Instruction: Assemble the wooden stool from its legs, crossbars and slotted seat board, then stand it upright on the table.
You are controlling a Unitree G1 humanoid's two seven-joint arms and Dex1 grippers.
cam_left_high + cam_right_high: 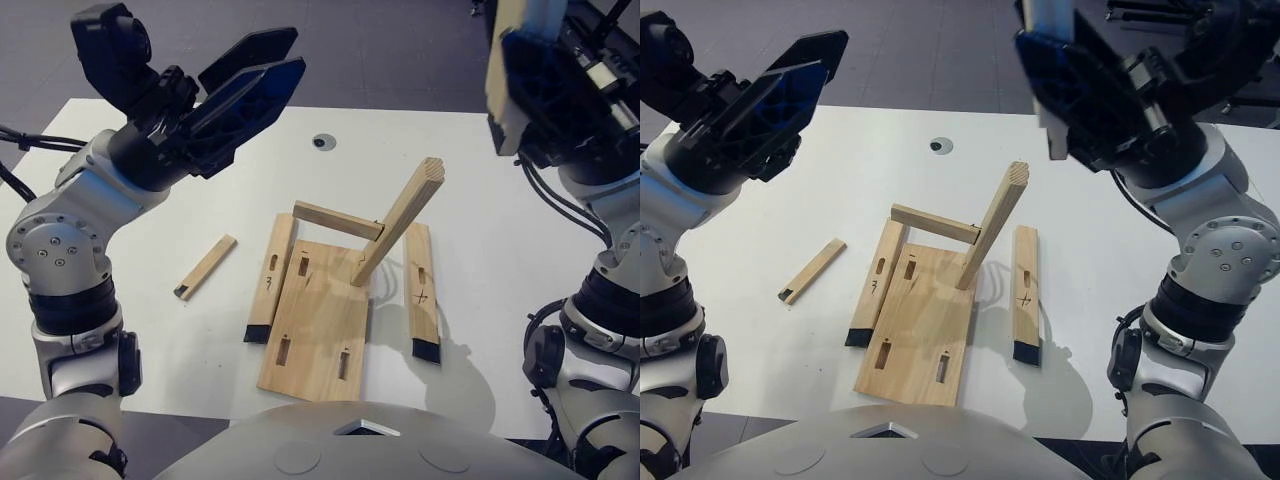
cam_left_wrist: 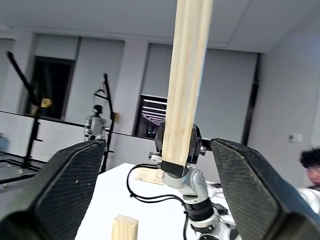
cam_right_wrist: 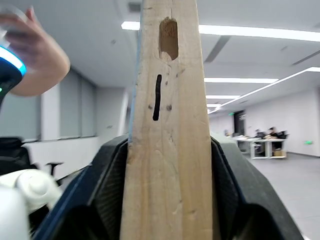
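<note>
A white table [image 1: 500, 330] fills the foreground, a small round grommet [image 1: 323, 141] set toward its far edge. The slotted seat board [image 1: 315, 335] lies flat near the front centre. One leg [image 1: 400, 220] stands in a slot at the board's far right part – tilted, its top leaning to the right – and a crossbar [image 1: 335, 220] runs from its side out to the left. Two more legs lie flat on the table, one [image 1: 272, 275] along the board's left edge and one [image 1: 421, 290] just beside its right edge, dark ends toward the front. A short loose crossbar [image 1: 205, 267] lies well to the left.

The left gripper [image 1: 293, 50] hangs raised above the table's far left, fingers spread wide with nothing between them. The right gripper [image 1: 1060, 90] – raised high at the far right – pinches a fourth leg [image 1: 503, 60], its fingers [image 3: 107, 185] pressed against both sides of the wood.
</note>
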